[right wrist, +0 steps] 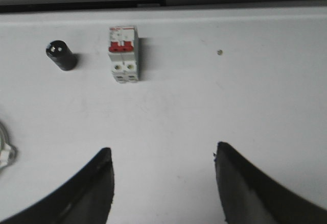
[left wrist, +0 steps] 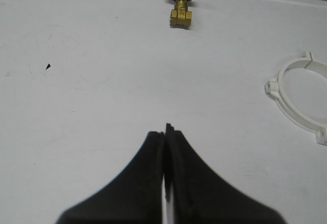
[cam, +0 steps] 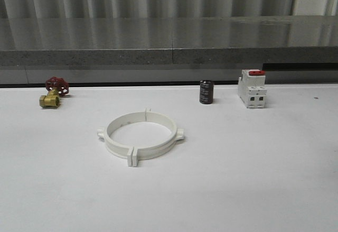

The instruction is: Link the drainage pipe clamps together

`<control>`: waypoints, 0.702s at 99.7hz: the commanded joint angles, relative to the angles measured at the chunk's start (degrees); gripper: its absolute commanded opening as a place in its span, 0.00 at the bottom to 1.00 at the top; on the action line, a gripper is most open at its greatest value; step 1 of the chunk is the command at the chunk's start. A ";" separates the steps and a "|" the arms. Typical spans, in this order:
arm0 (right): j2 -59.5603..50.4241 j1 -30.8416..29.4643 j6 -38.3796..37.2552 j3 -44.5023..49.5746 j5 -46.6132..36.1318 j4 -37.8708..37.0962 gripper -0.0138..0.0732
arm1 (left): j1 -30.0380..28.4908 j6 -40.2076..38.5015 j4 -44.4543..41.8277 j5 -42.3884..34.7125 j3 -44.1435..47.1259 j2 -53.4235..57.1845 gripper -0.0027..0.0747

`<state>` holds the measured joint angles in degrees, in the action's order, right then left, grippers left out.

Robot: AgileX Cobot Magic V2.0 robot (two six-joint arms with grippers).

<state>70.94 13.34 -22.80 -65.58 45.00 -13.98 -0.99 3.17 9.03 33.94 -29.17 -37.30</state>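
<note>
The two white drainage pipe clamps (cam: 140,135) lie on the white table as one closed ring, end tabs meeting at the near side and the far side, a lug on each flank. Part of that ring (left wrist: 301,96) shows in the left wrist view, and one lug (right wrist: 5,153) at the edge of the right wrist view. My left gripper (left wrist: 165,130) is shut with nothing between its black fingers, over bare table well apart from the ring. My right gripper (right wrist: 162,152) stands open over bare table, holding nothing.
A brass valve with a red handwheel (cam: 53,91) sits at the back left. A black cylinder (cam: 206,92) and a white breaker with a red top (cam: 252,88) stand at the back right. A grey ledge (cam: 169,47) runs behind the table.
</note>
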 commanded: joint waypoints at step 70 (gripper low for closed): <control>-42.29 -0.93 1.75 24.58 5.07 -1.75 0.08 | 0.41 0.07 1.07 -3.52 -1.50 0.16 0.01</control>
<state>28.67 12.64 -21.62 -39.77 51.98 -14.01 -0.99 3.17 9.03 33.94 -29.17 -37.30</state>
